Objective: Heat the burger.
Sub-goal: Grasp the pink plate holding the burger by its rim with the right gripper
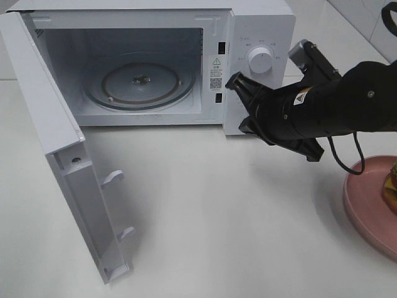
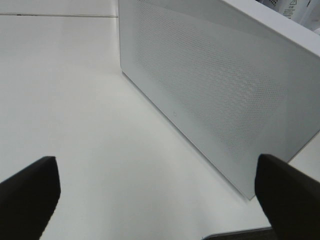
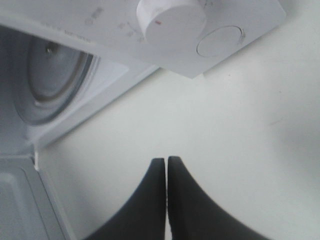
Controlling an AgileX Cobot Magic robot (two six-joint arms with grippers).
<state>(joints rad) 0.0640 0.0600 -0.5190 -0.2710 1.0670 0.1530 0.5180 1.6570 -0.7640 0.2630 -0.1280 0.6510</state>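
Only a sliver of the burger (image 1: 391, 184) shows at the right edge of the exterior view, resting on a pink plate (image 1: 366, 205). The white microwave (image 1: 260, 25) stands with its door (image 1: 68, 174) swung wide to the left, and its glass turntable (image 1: 139, 84) is bare. My right gripper (image 1: 235, 81) hovers in front of the control panel, below the knob (image 1: 258, 60) and left of the plate. Its fingers (image 3: 155, 195) are pressed together with nothing between them. My left gripper (image 2: 157, 175) is open beside a perforated white panel (image 2: 215, 85) and is absent from the exterior view.
In the right wrist view a round button (image 3: 220, 42) sits beside the knob (image 3: 172, 17) on the panel. The open door juts out over the white tabletop (image 1: 217, 217) at the left. The right arm's black body (image 1: 322, 108) reaches in from the right above the plate.
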